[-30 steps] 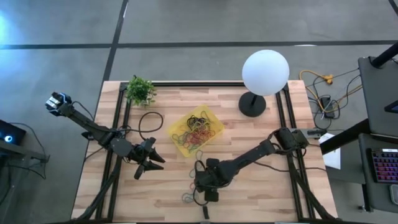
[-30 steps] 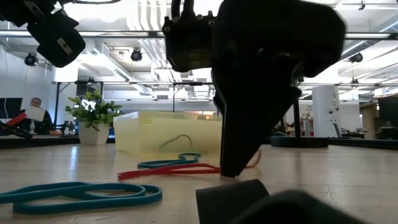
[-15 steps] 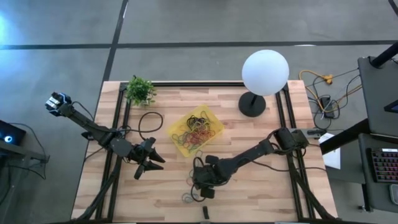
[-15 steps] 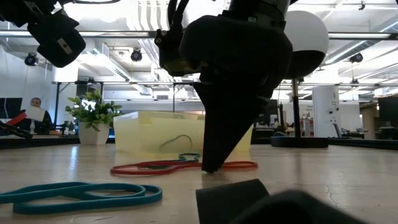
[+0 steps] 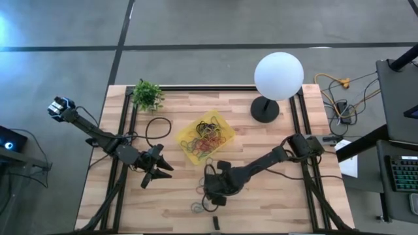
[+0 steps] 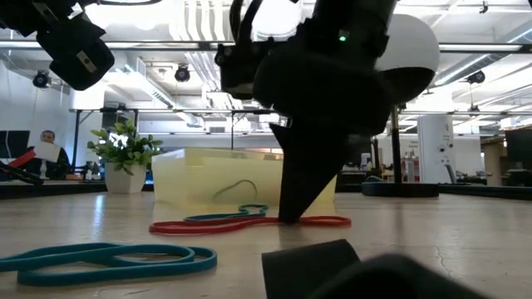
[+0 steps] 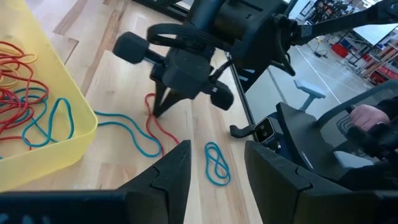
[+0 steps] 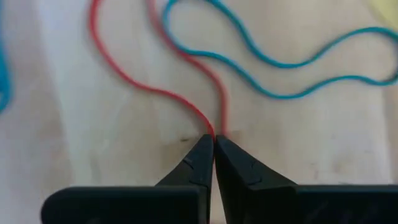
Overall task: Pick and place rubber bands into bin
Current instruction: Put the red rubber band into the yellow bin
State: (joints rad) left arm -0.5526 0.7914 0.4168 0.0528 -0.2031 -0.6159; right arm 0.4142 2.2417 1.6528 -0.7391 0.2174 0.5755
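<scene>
You had the right gripper (image 8: 213, 146) down on the worktop (image 5: 274, 202) just in front of the bin (image 5: 189, 155), its fingers (image 8: 193, 163) pinched together on one end of the red rubber band (image 8: 155, 90). The grip looked thin: only the very tips held the strand, so a quick lift could have let it snap free, and the blue rubber band (image 8: 273, 62) lying across the same spot could have been dragged along or flicked off the worktop. The tips also pressed right at the wood, so scraping was a risk if you had pushed lower.

Your left gripper (image 5: 155, 171) waited over the left part of the worktop with its fingers partly open and empty.

Counted outside the bin, you had three loose bands: the red one, the blue one beside it, and a second blue band (image 7: 216, 163) folded into a figure eight nearer the front edge. The big black loop near the plant (image 5: 146, 94) was your left arm's cable. The bin held a tangle of bands I could not count
</scene>
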